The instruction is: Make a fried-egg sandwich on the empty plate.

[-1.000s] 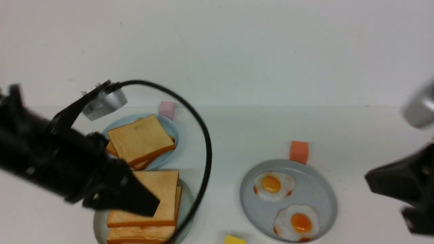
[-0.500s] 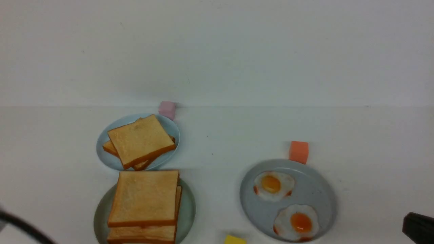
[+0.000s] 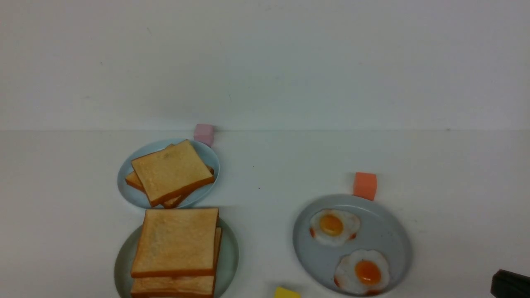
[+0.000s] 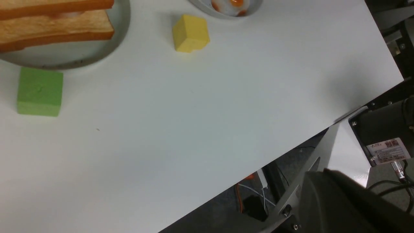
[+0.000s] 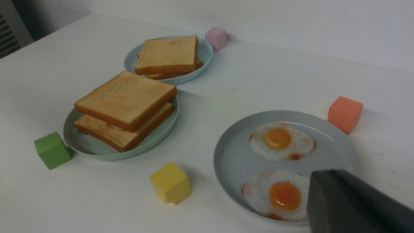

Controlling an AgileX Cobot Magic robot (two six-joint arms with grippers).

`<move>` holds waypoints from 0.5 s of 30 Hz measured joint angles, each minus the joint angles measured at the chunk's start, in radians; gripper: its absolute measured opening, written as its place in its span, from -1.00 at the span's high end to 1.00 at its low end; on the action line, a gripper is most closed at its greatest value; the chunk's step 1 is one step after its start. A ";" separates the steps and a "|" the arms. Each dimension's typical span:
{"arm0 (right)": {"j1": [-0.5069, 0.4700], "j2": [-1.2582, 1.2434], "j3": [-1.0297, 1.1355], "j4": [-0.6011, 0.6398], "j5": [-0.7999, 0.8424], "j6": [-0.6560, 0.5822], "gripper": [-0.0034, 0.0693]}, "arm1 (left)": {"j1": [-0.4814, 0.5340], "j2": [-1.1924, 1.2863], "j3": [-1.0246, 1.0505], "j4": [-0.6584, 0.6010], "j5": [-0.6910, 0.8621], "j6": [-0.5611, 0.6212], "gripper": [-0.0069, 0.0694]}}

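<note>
Both arms have pulled back out of the front view since a second ago: the left arm, which then hung over the toast, is gone from it, and of the right gripper (image 3: 510, 284) only a dark corner shows at the lower right edge. Its black body (image 5: 355, 204) fills one corner of the right wrist view, and the left gripper (image 4: 339, 204) shows as a dark housing beyond the table edge; both sets of fingers are pressed together and hold nothing.

On the round, pale mint-green plate (image 3: 230, 252) at the near left lies the fried-egg sandwich (image 3: 176, 248): two square golden-brown toast slices stacked, a sliver of white between them seen from the right wrist. Behind it, a smaller pale-blue plate (image 3: 209, 155) carries a looser pile of plain toast (image 3: 172, 171). To the right, a blue-grey plate (image 3: 389, 231) holds two fried eggs (image 3: 334, 227) with orange yolks.

Small foam cubes sit on the white table (image 3: 269, 174): pink cube (image 3: 203, 133) beside the blue plate, orange cube (image 3: 364, 186) touching the grey plate's far rim, yellow cube (image 3: 286, 293) between the near plates, green cube (image 5: 52, 150) just beside the mint plate.
</note>
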 joint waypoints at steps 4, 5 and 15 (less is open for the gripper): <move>0.000 0.000 0.000 0.000 0.000 0.000 0.90 | 0.000 0.000 0.000 0.012 -0.003 -0.002 0.85; 0.000 0.000 0.000 0.000 0.000 0.000 0.90 | 0.000 0.000 0.000 0.027 -0.014 0.001 0.85; 0.000 0.000 0.000 0.000 0.001 0.000 0.90 | 0.051 -0.134 0.196 0.516 -0.546 -0.064 0.85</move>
